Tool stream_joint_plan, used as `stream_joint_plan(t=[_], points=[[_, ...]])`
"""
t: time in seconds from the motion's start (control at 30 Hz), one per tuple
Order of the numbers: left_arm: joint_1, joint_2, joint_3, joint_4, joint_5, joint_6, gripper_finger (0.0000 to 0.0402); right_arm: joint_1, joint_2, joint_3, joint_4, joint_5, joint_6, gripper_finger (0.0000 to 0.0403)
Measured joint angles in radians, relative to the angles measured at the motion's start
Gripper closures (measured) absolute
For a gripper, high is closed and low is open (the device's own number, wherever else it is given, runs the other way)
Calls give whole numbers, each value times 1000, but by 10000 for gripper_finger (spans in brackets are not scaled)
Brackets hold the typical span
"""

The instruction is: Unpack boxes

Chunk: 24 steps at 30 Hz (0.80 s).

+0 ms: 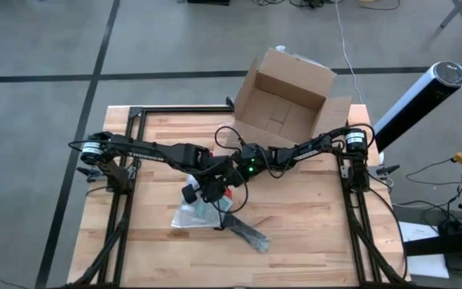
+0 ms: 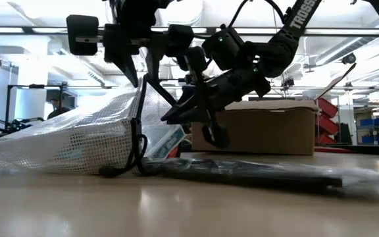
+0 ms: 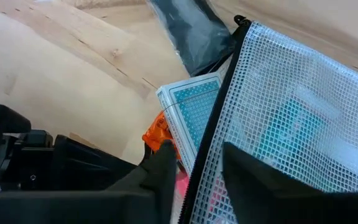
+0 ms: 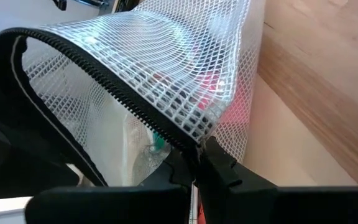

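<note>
My right gripper is clamped on the pouch rim; my left gripper straddles its zip edge, fingers apart. If either pulls unevenly, contents spill. The box stands open behind.

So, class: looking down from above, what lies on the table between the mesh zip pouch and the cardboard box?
In the high view, both hands, left and right, meet above the table between the pouch and the box.
</note>
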Motion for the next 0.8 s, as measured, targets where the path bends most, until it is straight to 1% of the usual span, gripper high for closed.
stream_joint_plan(t=[0.2,0.27,0.33,0.47,0.6,0.67,0.8], points=[[0,0,0,0,-12,-9,200,0,0,0,0,-24,5,403],[0,0,0,0,-22,-16,178,0,0,0,1,-31,5,403],[0,0,0,2,-25,-17,164,0,0,0,6,-34,6,403],[0,-3,0,2,-25,-30,162,0,0,0,35,-52,9,403],[-1,-26,11,-16,-26,-46,185,0,0,23,62,-74,15,403],[-1,-43,15,-36,-25,-46,200,0,0,45,47,-76,1,403],[-1,-58,16,-77,-19,-64,220,0,4,87,-36,-77,-40,403]])
